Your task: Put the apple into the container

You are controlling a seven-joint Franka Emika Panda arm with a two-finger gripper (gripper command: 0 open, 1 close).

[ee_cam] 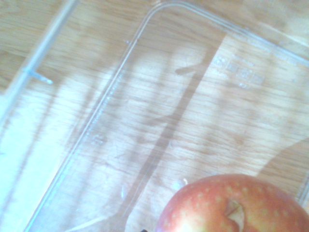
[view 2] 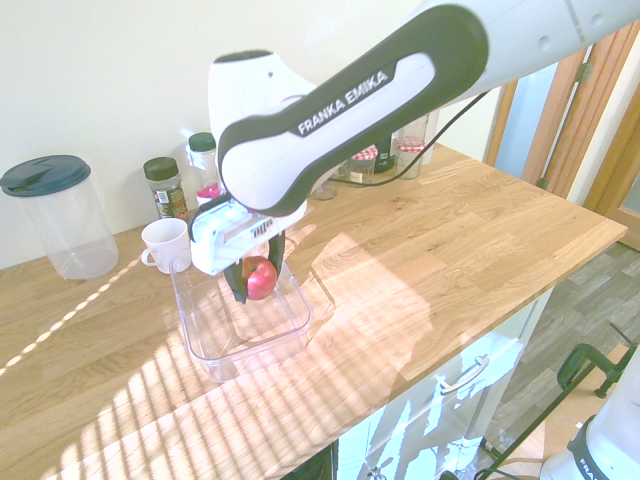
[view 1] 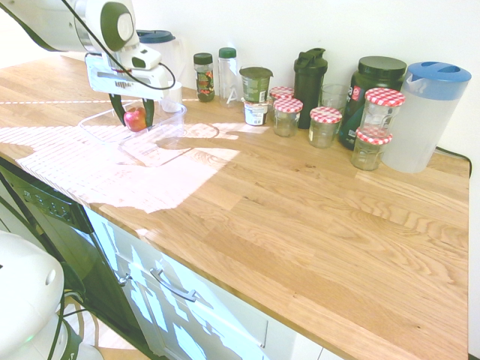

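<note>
Above the container (view 2: 205,340), at the counter's far left end, the gripper (view 2: 256,281) grips the apple (view 2: 262,277) — carry done, judging by this; lowering and release remain.

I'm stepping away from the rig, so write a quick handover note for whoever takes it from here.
Claw: shut on the apple, hanging over the container.
Apple: in the claw, above the container's floor; whether it touches the floor cannot be told.
Container: clear, with nothing else in it, on the worktop next to the white cup.
Done: apple picked up and brought over the container.
Left: lower it, open the claw, pull the arm away.
</note>
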